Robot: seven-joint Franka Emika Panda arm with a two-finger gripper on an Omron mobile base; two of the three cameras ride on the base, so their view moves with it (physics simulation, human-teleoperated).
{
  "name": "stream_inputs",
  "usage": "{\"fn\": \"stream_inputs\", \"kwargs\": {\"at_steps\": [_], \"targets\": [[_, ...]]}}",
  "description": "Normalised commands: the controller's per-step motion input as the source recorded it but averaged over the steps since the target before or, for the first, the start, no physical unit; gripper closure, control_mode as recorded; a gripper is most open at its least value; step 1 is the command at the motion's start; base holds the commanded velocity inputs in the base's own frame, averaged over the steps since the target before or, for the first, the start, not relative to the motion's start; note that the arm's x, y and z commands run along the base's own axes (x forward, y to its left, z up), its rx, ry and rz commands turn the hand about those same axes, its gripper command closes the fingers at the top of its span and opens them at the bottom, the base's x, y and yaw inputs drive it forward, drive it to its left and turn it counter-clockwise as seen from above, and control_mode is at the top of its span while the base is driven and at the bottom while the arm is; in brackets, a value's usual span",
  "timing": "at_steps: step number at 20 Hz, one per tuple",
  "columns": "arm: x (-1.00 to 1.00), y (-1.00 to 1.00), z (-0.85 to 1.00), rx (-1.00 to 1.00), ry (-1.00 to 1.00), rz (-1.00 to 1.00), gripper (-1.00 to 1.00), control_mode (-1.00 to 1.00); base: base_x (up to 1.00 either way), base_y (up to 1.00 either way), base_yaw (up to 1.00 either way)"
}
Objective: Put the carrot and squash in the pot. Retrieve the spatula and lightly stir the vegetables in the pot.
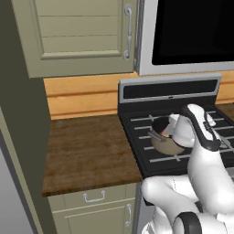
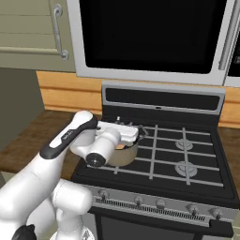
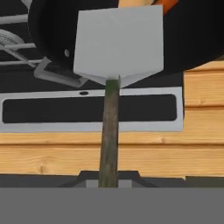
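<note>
One spatula (image 3: 118, 43) is being pinched by the gripper (image 3: 109, 183), whose fingers are pressing together on the lower end of its thin handle, the pale blade reaching straight out ahead of the hand and over the dark inside of the pot (image 3: 192, 39). Just past the blade's far edge a bit of orange carrot (image 3: 166, 5) is peeking out. From the side, the hand is hovering right at the pot's rim on the stove (image 2: 197, 154).
</note>
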Motion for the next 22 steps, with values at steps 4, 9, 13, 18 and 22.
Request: {"fn": "stream_inputs", "kwargs": {"at_steps": [4, 9, 13, 18, 22], "targets": [[-0.32, 0.00, 0.64, 0.15, 0.02, -0.03, 1.00, -1.00, 0.00, 0.00, 0.00], [-0.06, 0.00, 0.88, 0.27, 0.11, 0.00, 1.00, -1.00, 0.00, 0.00, 0.00], [0.33, 0.00, 0.24, 0.23, 0.26, -0.01, 1.00, -1.00, 0.00, 0.00, 0.00], [0.37, -0.23, -0.12, 0.12, 0.23, -0.01, 1.00, -1.00, 0.00, 0.00, 0.00], [0.02, -0.69, 0.07, 0.01, -0.06, 0.00, 1.00, -1.00, 0.00, 0.00, 0.00]]}}
